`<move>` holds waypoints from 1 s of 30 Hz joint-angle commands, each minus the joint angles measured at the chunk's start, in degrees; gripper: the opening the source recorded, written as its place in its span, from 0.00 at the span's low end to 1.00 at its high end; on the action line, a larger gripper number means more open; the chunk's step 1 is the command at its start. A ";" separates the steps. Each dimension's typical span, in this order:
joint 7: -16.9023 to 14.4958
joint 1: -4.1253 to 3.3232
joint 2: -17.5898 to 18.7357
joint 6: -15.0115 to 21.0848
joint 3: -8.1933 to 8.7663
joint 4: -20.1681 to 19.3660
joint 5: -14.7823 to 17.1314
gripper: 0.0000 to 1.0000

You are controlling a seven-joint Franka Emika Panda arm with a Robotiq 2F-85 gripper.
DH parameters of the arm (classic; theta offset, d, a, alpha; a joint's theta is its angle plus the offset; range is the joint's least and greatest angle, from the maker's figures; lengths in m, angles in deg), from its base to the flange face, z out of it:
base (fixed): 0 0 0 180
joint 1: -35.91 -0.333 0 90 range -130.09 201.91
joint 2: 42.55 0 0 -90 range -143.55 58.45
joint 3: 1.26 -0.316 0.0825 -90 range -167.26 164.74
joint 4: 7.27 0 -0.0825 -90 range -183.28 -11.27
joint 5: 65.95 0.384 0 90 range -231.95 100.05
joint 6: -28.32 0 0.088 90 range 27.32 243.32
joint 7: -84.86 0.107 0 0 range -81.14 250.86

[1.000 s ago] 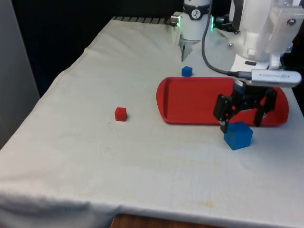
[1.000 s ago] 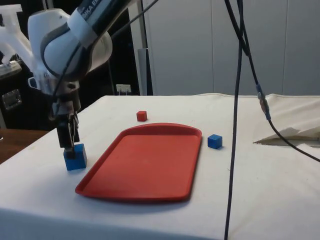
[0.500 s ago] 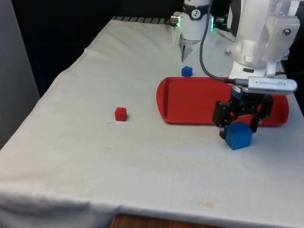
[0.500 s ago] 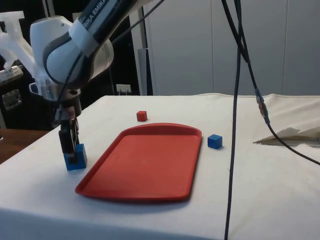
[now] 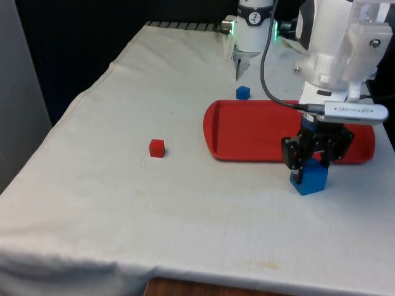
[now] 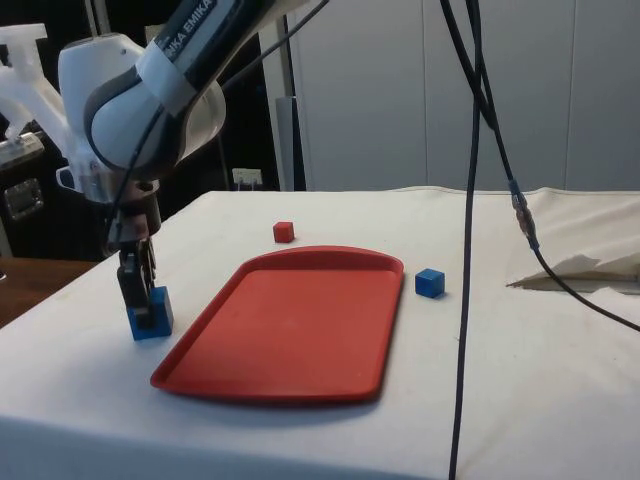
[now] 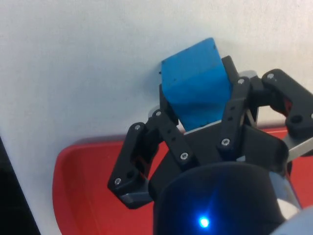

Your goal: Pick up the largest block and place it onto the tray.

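Note:
The largest block, a blue cube (image 5: 312, 179) (image 6: 156, 318) (image 7: 194, 81), rests on the white cloth just off the red tray's (image 5: 247, 129) (image 6: 300, 320) (image 7: 80, 188) near edge, towards the front view's right. My gripper (image 5: 310, 168) (image 6: 140, 300) (image 7: 198, 98) stands straight over it, lowered around it. The two black fingers press on opposite faces of the cube, so the gripper is shut on it. The tray has nothing on it.
A small blue block (image 5: 242, 92) (image 6: 429, 282) lies beyond the tray's far edge. A small red block (image 5: 157, 148) (image 6: 284, 232) sits on the cloth towards the front view's left. A black cable (image 6: 470, 200) hangs down across the side view.
The gripper has come down over the large blue block and its fingers have closed from wide open onto the block's sides. The block has stayed where it was.

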 commanded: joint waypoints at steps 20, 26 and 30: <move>0.63 -1.09 -8.37 -1.09 0.46 -6.07 -1.26 0.00; 0.52 -1.03 -10.71 -1.26 0.11 -8.48 -1.26 0.00; 1.09 -2.01 -13.64 -0.52 0.52 -11.97 -1.89 0.00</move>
